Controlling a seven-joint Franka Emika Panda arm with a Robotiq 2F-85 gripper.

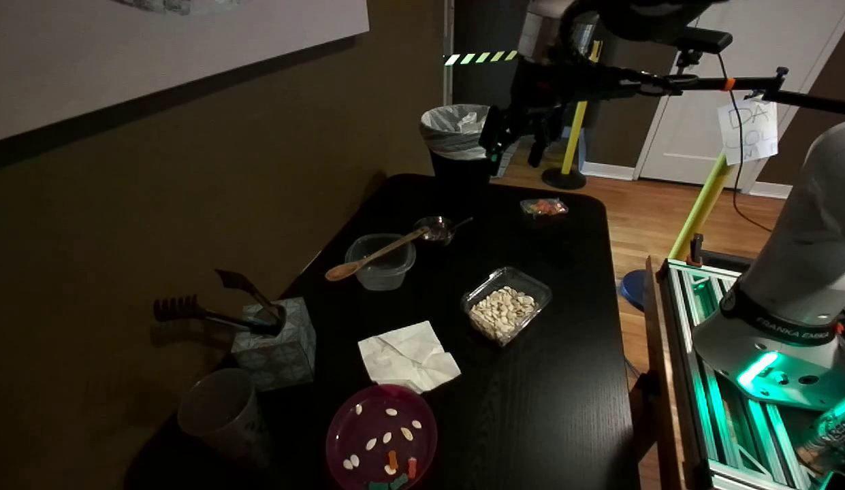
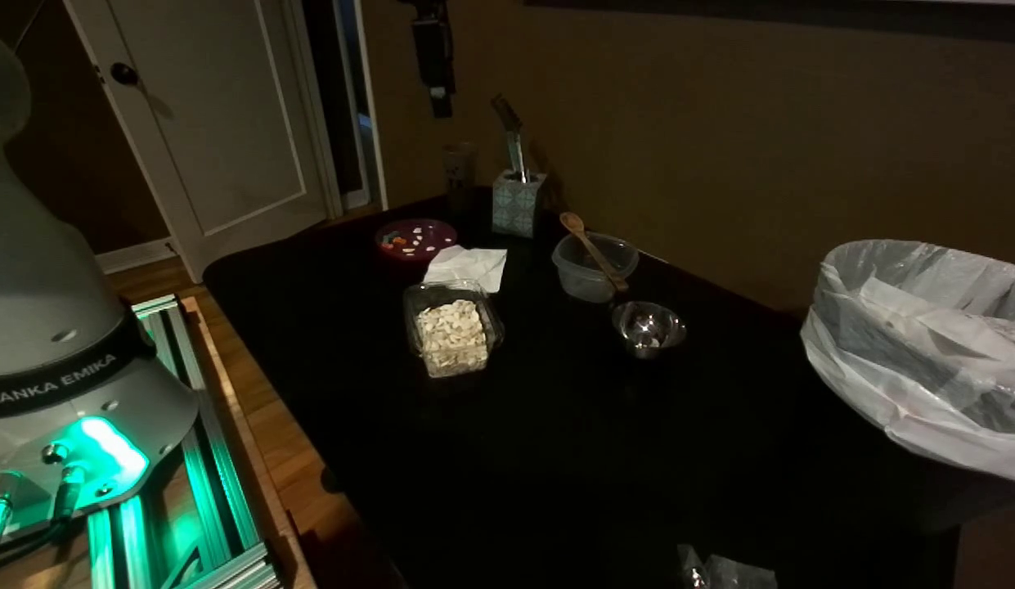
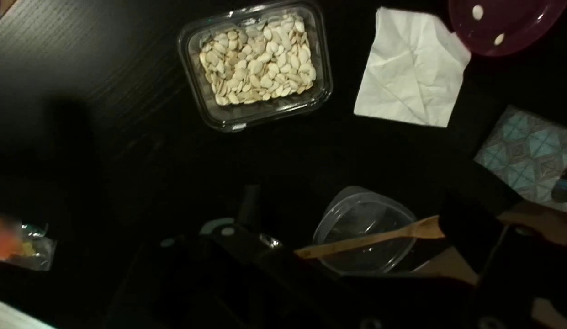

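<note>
Black two-finger gripper (image 1: 514, 160): spread, empty | long tan wooden spoon (image 3: 384, 235): across clear rounded plastic tub (image 1: 383, 278) | could slip if bumped

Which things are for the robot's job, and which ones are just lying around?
Maybe for the job, because the open gripper seems empty and these look nearest it in the wrist view:
wooden spoon
tub
small bowl

Probably just lying about:
seeds
napkin
purple dish
patterned box
cup
little bag
</note>
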